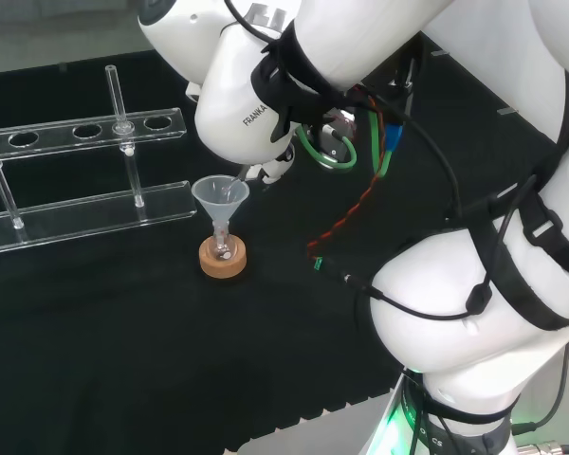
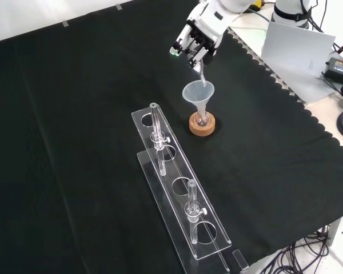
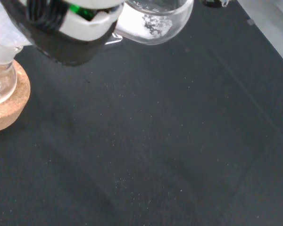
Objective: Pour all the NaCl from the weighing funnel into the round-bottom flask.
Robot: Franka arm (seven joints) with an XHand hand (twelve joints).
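The hand (image 2: 197, 40), fingers curled round the weighing funnel (image 3: 153, 19), tips it over the flask (image 2: 203, 120); a misaligned stem could scatter salt (image 3: 155, 26) onto the cloth (image 2: 74, 142).

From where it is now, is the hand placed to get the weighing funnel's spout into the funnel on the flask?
Probably yes: the hand holds the weighing funnel tilted, its spout at the funnel rim, nothing between.

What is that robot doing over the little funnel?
The robot's hand holds a clear weighing funnel, its fingers curled round it and its thin spout dipping into a clear funnel. That funnel sits in a small round-bottom flask on a cork ring. Some white powder is left in the weighing funnel.
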